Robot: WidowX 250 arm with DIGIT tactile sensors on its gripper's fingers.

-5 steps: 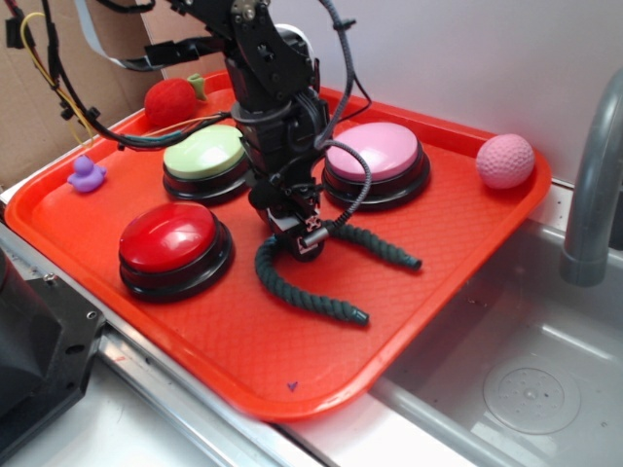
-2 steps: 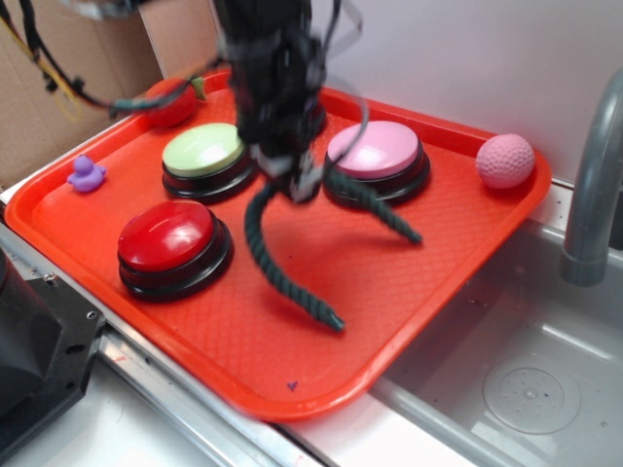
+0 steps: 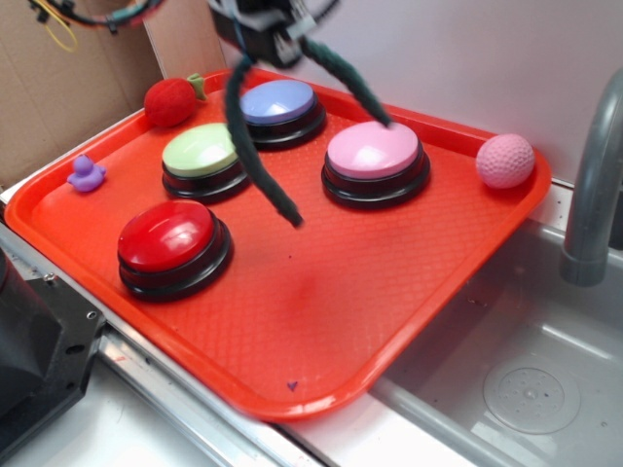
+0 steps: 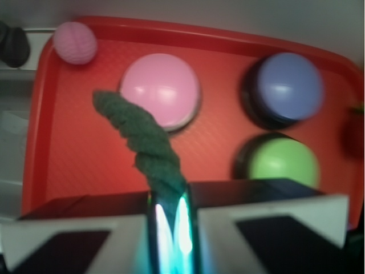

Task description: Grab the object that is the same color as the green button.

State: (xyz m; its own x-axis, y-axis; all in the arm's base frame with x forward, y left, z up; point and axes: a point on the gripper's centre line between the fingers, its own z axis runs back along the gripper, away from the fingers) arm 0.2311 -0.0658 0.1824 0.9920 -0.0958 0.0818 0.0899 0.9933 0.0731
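Exterior view, top of frame: my claw (image 3: 275, 39) pinches the rope (image 3: 255, 146) mid-length; both soft ends droop, so the middle suits gripping.

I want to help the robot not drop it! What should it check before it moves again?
1. Rope held in the gripper: ok, pinched near its middle.
2. Both rope ends off the tray: ok, they hang free.
3. Right colour, matching the green button: ok, darker green.
4. Grip firm enough: cannot tell.
5. Dangling end clear of the pink button: cannot tell, one end hangs close above it.
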